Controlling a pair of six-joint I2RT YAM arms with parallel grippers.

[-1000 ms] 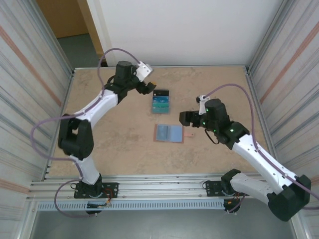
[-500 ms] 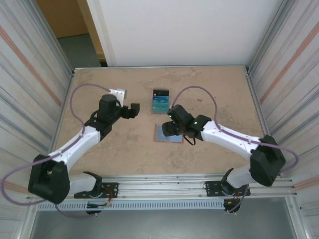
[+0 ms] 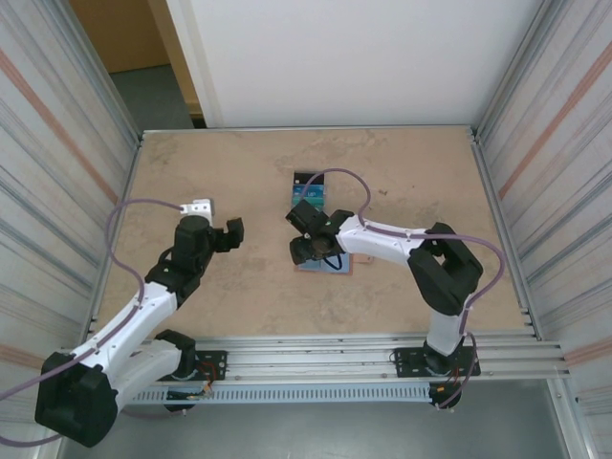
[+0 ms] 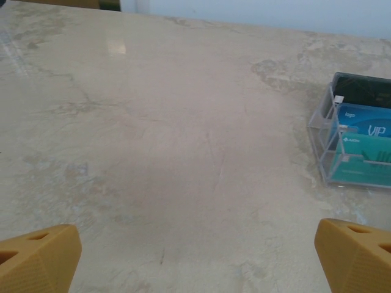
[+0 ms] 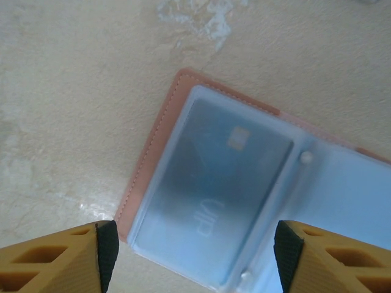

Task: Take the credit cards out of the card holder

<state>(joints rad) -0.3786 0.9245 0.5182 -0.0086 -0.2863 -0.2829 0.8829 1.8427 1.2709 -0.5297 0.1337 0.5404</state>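
The card holder (image 5: 149, 152), a reddish-brown leather wallet, lies open on the table with its pale blue pockets up. A blue credit card (image 5: 214, 195) sits inside its left pocket. My right gripper (image 5: 197, 250) hovers open just above that pocket, one finger on either side of the card. From the top view the right gripper (image 3: 311, 251) covers the wallet's (image 3: 339, 266) left half. Black, blue and teal credit cards (image 4: 363, 137) stand in a clear plastic rack (image 3: 308, 194) behind the wallet. My left gripper (image 3: 229, 232) is open over bare table, left of the wallet.
The wallet's strap tab (image 3: 363, 258) sticks out to the right. Metal-ribbed walls close in the table on both sides, and a rail (image 3: 316, 359) runs along the near edge. Bare marble-patterned tabletop (image 4: 153, 134) lies under the left gripper (image 4: 195, 262).
The right arm swung left and came down over the open wallet. The left arm drew back from the far rack toward the near left.
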